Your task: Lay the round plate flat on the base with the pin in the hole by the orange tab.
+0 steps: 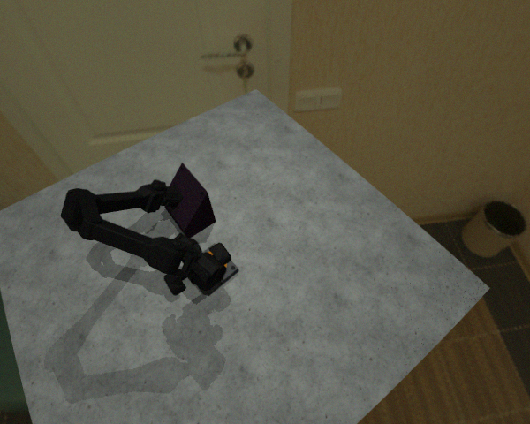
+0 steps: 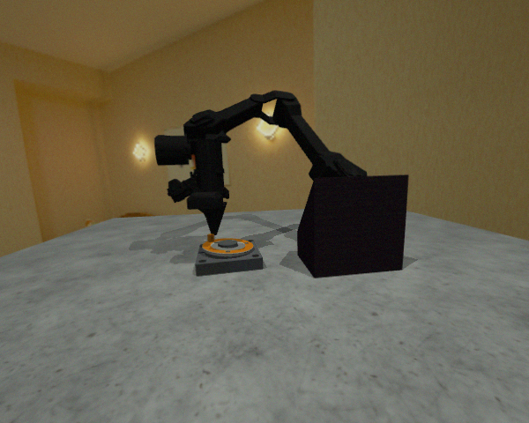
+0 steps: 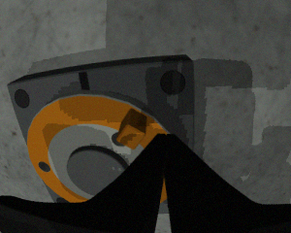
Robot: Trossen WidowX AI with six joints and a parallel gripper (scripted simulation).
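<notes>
The round plate, orange with a pale inner ring (image 2: 206,247) (image 3: 38,141), sits around the grey post (image 2: 227,243) (image 3: 94,167) on the dark square base (image 2: 230,265) (image 3: 107,73). Its orange tab (image 2: 210,237) (image 3: 132,135) stands up from the rim, with a dark hole beside it in the wrist view. The small pin is not visible. My gripper (image 2: 215,233) (image 3: 165,142) is shut and empty, its tips pointing down just above the plate close beside the tab; whether they touch is unclear. In the top view the arm hides most of the plate and the fingertips.
A dark purple block (image 1: 190,200) (image 2: 355,225) stands at the arm's foot, a short way from the base. The grey table (image 1: 301,255) (image 2: 273,328) carries the arm's shadow. A waste bin (image 1: 487,230) stands on the floor beyond the table.
</notes>
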